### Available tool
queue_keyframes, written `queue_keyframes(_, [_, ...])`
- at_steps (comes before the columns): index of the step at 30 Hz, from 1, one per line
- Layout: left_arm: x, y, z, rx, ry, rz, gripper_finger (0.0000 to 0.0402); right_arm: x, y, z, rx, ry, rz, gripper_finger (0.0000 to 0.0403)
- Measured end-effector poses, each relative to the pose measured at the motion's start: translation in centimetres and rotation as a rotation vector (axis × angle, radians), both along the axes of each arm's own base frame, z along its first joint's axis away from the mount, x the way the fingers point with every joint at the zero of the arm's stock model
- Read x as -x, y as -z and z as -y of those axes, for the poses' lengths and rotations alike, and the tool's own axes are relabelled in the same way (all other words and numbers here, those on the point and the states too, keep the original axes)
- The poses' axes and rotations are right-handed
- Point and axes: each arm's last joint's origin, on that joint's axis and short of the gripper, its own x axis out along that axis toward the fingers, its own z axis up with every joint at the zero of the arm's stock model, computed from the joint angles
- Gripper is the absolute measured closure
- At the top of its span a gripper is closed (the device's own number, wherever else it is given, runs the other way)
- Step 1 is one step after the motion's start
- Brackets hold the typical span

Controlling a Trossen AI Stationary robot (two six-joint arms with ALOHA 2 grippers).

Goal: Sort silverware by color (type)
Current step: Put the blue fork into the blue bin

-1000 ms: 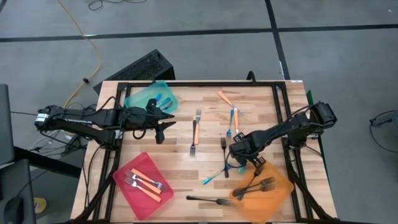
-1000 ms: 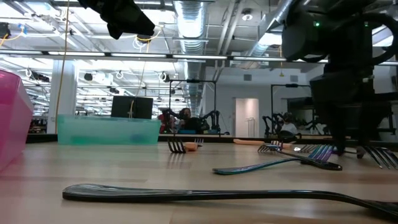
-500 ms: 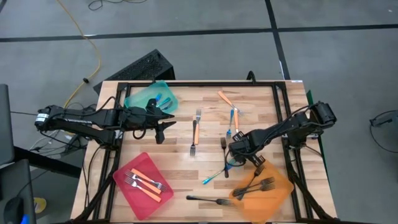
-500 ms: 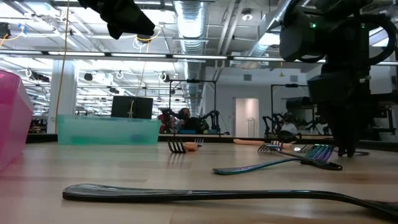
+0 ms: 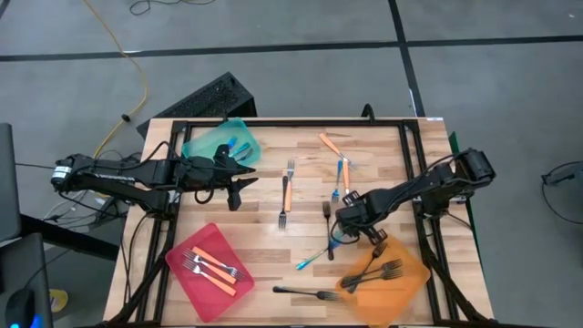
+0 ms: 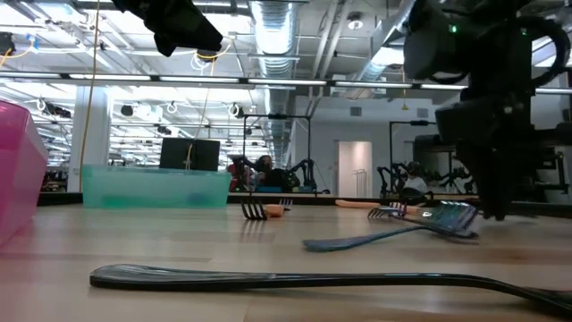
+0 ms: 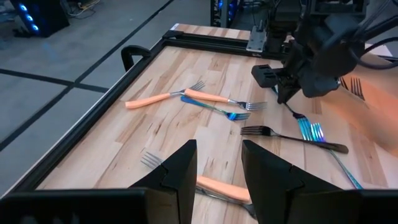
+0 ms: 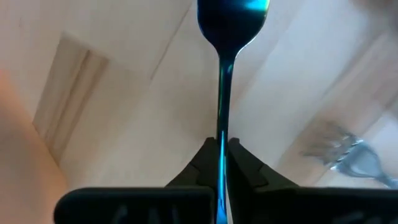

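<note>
The right gripper (image 5: 343,230) is pinched onto the slim handle of a blue fork (image 8: 224,93) right of the table's middle, and in the low view its tine end is tipped up off the wood. The left gripper (image 5: 239,193) hangs above the table's left side beside the teal tray (image 5: 219,141), its fingers (image 7: 180,171) spread with nothing between them.

Loose on the wooden table (image 5: 301,264) I count two orange-handled forks at the far side (image 5: 331,144), a third one (image 5: 286,194) toward the middle, a blue fork beside the far pair (image 5: 338,182), another blue one (image 5: 314,257) nearer, and three black forks — one beside the middle orange-handled fork, one by the right gripper (image 5: 328,219), one at the near edge (image 5: 305,292).

The red tray (image 5: 211,271) at near left holds about three orange-handled forks; the orange tray (image 5: 408,282) at near right holds about three black ones; the teal tray shows something blue, too small to count.

Beyond the table — grey floor, a yellow cable (image 5: 123,55), and a long ceiling-lit workshop.
</note>
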Motion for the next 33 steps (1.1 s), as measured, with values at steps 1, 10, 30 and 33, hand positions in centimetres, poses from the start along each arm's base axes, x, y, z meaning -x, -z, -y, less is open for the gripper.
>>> queue_keyframes(1, [0.0, 0.0, 0.0, 0.000, 0.000, 0.000, 0.0290, 0.0, -0.3, 0.0, -0.006, 0.007, 0.025, 0.0371])
queue_keyframes(10, [0.0, 0.0, 0.0, 0.001, 0.000, 0.001, 0.0290, 0.6, -5.1, 1.8, 0.017, 0.185, 0.324, 0.0370])
queue_keyframes(30, [-1.0, 0.4, 0.3, -0.085, 0.114, 0.364, 0.0290, -6.2, -14.6, 2.6, -0.056, 0.066, 1.571, 0.0370])
queue_keyframes(33, [-0.8, 1.2, 0.2, -0.092, 0.097, 0.455, 0.0290, -7.3, -14.0, 2.4, -0.077, 0.057, 1.649, 0.0370])
